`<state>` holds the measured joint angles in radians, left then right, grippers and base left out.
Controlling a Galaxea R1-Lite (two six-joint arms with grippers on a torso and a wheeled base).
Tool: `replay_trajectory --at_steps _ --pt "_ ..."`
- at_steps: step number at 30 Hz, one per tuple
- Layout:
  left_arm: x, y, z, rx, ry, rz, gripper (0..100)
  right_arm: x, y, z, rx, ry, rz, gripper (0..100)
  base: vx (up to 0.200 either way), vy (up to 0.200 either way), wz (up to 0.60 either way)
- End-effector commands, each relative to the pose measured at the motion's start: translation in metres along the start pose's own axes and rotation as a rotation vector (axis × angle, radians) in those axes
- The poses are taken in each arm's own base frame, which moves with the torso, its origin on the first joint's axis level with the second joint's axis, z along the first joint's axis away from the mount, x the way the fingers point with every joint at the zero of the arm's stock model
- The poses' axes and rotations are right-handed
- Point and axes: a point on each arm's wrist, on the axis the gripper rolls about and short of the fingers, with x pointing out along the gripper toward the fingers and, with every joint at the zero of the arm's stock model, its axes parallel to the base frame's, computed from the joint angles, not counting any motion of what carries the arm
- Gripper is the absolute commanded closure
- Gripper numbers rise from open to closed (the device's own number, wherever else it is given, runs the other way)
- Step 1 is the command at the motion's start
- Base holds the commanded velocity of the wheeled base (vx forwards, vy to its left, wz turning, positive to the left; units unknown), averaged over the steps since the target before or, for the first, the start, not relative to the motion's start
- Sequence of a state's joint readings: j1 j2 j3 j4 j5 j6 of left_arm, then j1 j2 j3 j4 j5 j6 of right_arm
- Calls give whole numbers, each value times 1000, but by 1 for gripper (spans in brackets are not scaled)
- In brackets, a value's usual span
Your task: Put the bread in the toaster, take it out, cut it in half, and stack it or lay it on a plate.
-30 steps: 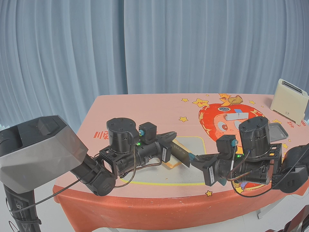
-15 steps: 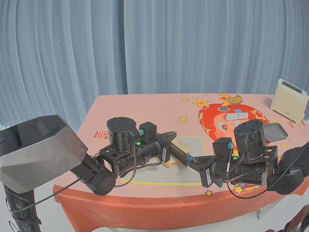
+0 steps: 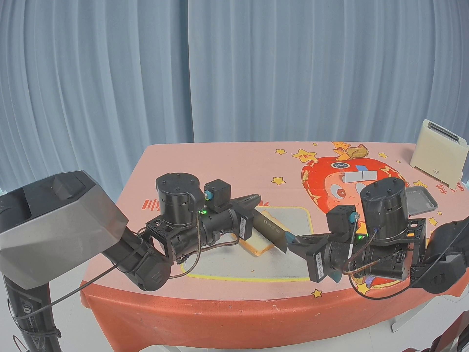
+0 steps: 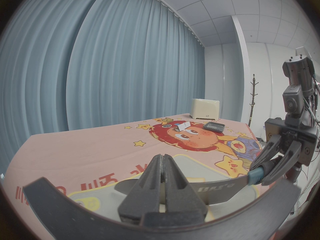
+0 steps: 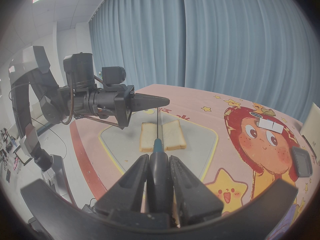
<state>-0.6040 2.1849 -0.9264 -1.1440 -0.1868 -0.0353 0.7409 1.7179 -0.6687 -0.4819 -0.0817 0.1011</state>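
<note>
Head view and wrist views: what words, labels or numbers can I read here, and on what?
Nothing reads clearly.
Knife blade: pale print, too blurred.
Tablecloth: large red characters, not legible.
Toaster: small dark mark, too small.
Oval badge on the cartoon face: too small.

Left tool (image 3: 255, 201) closed tight, right tool (image 3: 293, 241) clamped on knife (image 3: 269, 229), 2 arms low, tips facing.
</note>
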Motion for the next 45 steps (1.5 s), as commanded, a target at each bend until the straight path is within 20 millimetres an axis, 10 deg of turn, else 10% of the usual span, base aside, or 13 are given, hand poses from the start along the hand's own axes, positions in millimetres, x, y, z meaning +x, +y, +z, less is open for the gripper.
replay_trajectory --at_steps 1,45 --pt "-2 4 -1 -1 0 10 100 -2 -1 2 3 -13 -1 100 0 0 0" --pt "-1 -4 -4 1 16 -8 100 -4 -3 3 7 -20 -4 100 0 0 0"
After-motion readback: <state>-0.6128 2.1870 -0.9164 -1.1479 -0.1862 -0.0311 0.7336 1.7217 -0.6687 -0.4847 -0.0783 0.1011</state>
